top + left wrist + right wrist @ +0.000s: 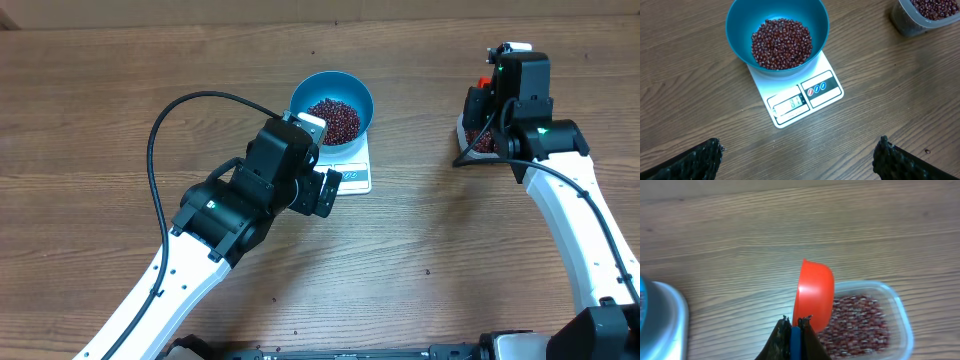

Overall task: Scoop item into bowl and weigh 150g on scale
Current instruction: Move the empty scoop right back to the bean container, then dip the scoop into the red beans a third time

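Overhead view: a sky-blue bowl (362,100) sits on a white scale (355,178) toward the far centre of the wooden tabletop (450,250), holding a mound of dark red beans (333,118). The left arm reaches in from the near left and hangs just near of the scale. Seen from the left wrist, the left end effector (799,145) is spread wide with nothing between its fingers, poised above bare wood near of the scale, well apart from the bowl. The scale's display (790,104) is lit along its front edge, its digits too small to read. At far right, the right end effector (796,322) has its fingers pressed together, pinching the blue handle of an orange-red scoop (815,292). The scoop is tipped on its edge over the left end of a clear plastic container (900,310) that holds more beans. Whether any beans lie in the scoop cannot be told. Container and scale stand well apart.
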`<action>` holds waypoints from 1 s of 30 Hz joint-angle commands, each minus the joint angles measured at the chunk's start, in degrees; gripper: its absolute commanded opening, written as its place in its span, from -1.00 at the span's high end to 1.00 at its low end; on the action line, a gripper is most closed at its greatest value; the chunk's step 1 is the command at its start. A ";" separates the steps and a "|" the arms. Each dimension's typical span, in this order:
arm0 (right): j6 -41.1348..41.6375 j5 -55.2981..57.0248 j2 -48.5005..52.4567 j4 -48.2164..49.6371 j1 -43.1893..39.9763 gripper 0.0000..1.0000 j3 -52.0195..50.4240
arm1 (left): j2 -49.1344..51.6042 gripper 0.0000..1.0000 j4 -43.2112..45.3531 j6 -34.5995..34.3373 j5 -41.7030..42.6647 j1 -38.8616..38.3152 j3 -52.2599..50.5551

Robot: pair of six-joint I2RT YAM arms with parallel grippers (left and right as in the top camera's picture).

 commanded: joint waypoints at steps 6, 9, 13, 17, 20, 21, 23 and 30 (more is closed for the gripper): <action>-5.01 5.88 -1.44 -5.95 -4.59 0.93 0.17 | 0.31 -0.99 0.22 0.20 0.46 0.09 0.09; -5.44 2.69 -1.09 -8.74 -8.24 0.93 0.17 | 0.31 -0.99 0.22 0.20 0.46 0.09 0.09; -8.02 -7.23 0.52 -10.54 -13.22 0.93 0.15 | 0.31 -0.99 0.22 0.20 0.46 0.09 0.09; -9.29 -15.65 3.08 -9.46 -15.56 0.93 0.15 | 0.31 -0.99 0.22 0.20 0.46 0.09 0.09; -9.31 -16.81 4.76 -9.16 -15.58 0.93 0.15 | 0.31 -0.99 0.22 0.20 0.46 0.09 0.09; -9.33 -16.81 5.46 -9.03 -15.58 0.93 0.15 | 0.31 -1.00 0.22 0.20 0.46 0.09 0.09; -10.40 -16.83 6.91 -8.68 -15.58 0.93 0.15 | 0.31 -0.99 0.22 0.20 0.46 0.09 0.09; -10.78 -16.83 12.87 -4.63 -15.58 0.93 0.15 | 0.31 -0.99 0.22 0.20 0.46 0.09 0.09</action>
